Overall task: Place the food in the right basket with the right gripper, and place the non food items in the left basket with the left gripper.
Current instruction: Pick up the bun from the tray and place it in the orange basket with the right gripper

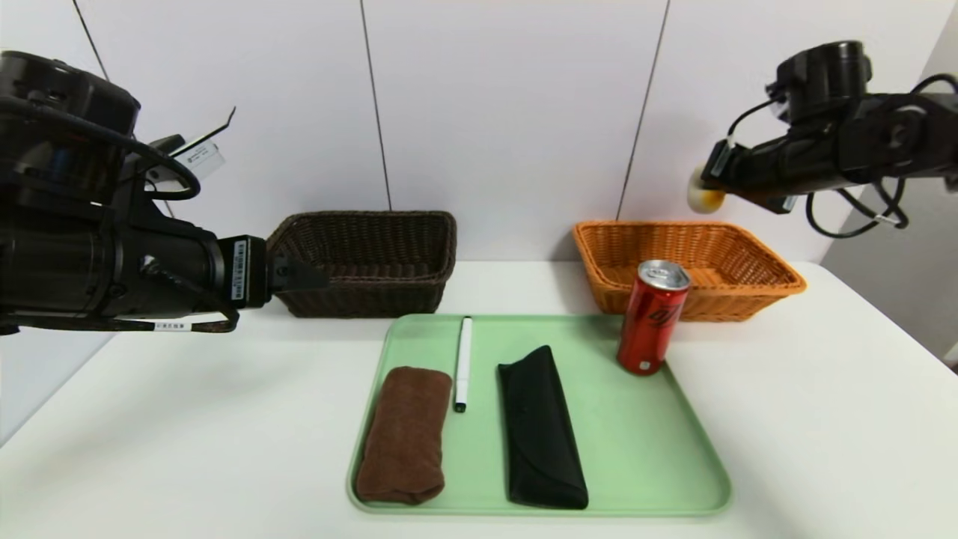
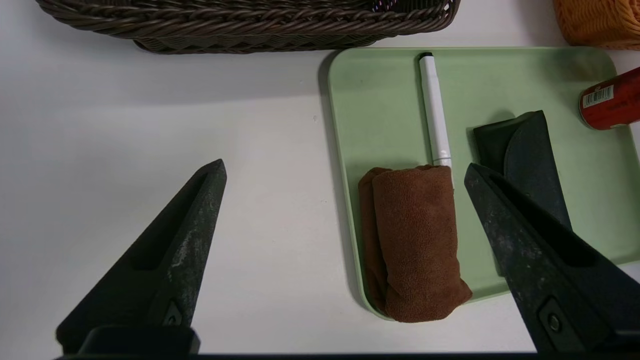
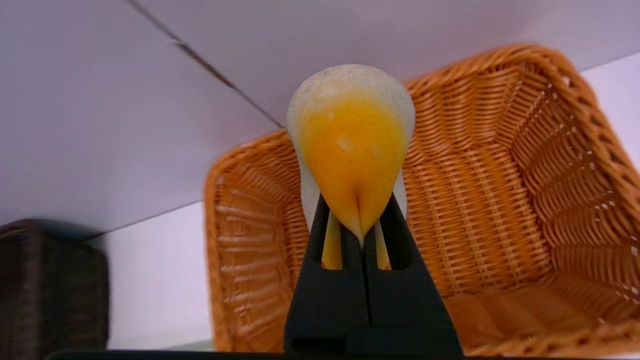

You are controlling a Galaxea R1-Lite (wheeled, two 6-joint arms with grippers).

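Fingers of the left gripper point(image 2: 345, 161) stand wide apart near the dark brown wicker basket point(image 1: 363, 266). A brown towel point(image 1: 406, 434), white marker point(image 1: 464, 365), black case point(image 1: 542, 428) and upright red can point(image 1: 653, 318) occupy a green tray point(image 1: 636, 449). The right gripper point(image 3: 357, 215) pinches a white-and-yellow bun point(image 3: 352, 145) above the orange wicker basket point(image 3: 480, 215).

Black rounded arms carry looping cables and white barcode labels.

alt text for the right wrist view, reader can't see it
The right gripper, its fingers shut on a pale bun with an orange-yellow patch, hovers over the orange-tan wicker basket. Part of a dark brown wicker basket shows off to one side, with a pale wall behind.
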